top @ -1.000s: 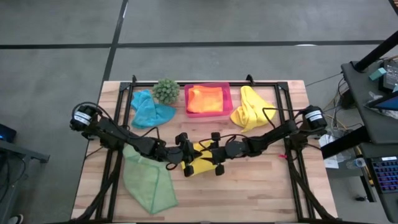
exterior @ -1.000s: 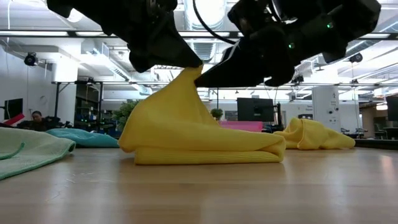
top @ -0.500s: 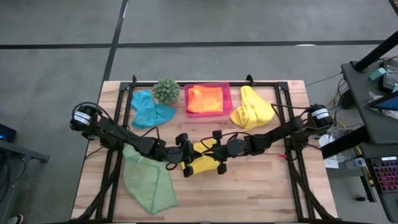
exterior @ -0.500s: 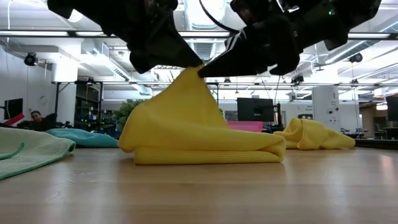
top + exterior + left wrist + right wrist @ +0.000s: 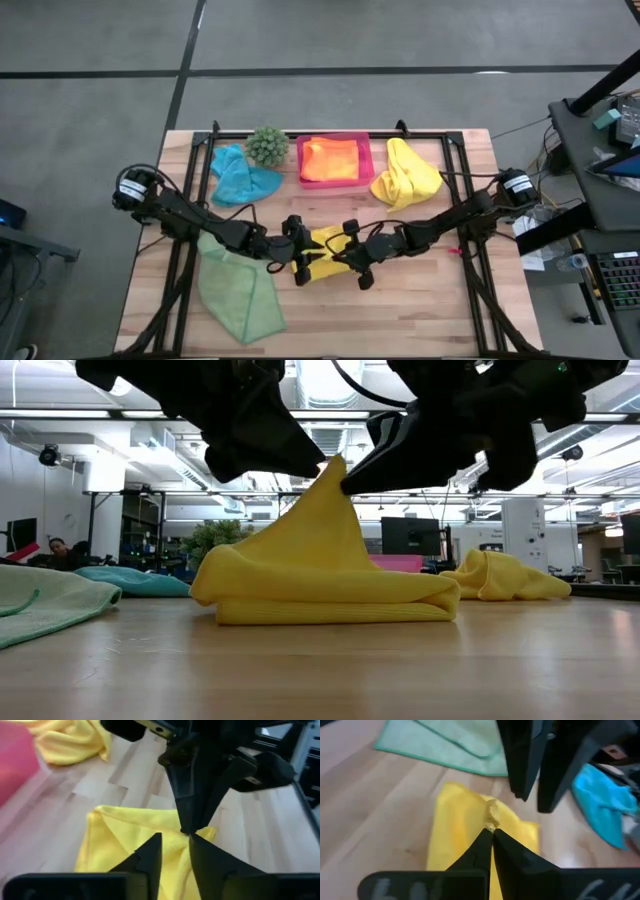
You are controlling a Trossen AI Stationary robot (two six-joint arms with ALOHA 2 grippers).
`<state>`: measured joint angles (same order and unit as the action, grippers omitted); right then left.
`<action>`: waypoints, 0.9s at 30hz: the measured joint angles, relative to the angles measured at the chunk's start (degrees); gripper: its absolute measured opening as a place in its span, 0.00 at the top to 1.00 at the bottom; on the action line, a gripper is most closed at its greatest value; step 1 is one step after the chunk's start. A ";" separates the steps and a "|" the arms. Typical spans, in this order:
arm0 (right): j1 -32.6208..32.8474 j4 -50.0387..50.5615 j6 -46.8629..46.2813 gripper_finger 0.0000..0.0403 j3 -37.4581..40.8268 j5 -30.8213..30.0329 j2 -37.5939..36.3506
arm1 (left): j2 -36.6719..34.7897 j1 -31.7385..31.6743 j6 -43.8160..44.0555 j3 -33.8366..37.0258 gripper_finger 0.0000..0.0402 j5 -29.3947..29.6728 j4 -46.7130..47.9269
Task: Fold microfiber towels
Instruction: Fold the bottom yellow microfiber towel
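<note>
A yellow microfiber towel [image 5: 318, 266] lies folded at the table's middle, and one point of its upper layer is drawn up into a peak [image 5: 337, 470]. My right gripper [image 5: 346, 482] is shut on that peak, coming in from the right. My left gripper [image 5: 175, 855] stands open just left of the peak, its fingers flanking the cloth and my right fingertips; I see no hold there. The folded base [image 5: 330, 605] rests flat on the wood. My right gripper pinches the bunched tip of the towel's raised peak [image 5: 491, 818] between its two fingers. The fingers [image 5: 186, 815] slant down from the table's right side. The cloth rises like a tent to the fingers, while the folded rest of the towel lies on the table.
A light green towel [image 5: 238, 292] lies at the near left and a teal one [image 5: 242, 176] at the far left beside the spiky plant [image 5: 266, 146]. The pink tray [image 5: 366, 168] holds an orange towel [image 5: 330, 158]. A crumpled yellow towel [image 5: 405, 172] lies at the far right.
My right gripper has moved a little toward the table's right and near edge and has turned, taking the towel's peak along, so the peak now stands to the right of my left gripper's fingers. The folded base has stayed put.
</note>
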<state>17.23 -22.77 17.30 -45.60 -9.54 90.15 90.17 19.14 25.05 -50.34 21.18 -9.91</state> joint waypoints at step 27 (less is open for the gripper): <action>1.38 2.32 -2.30 0.98 -0.04 0.55 -0.02 | -1.42 -1.70 40.60 9.66 0.68 -6.55 17.44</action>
<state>18.61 -20.45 15.00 -45.65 -9.00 90.13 88.75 17.44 65.65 -40.69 14.63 7.53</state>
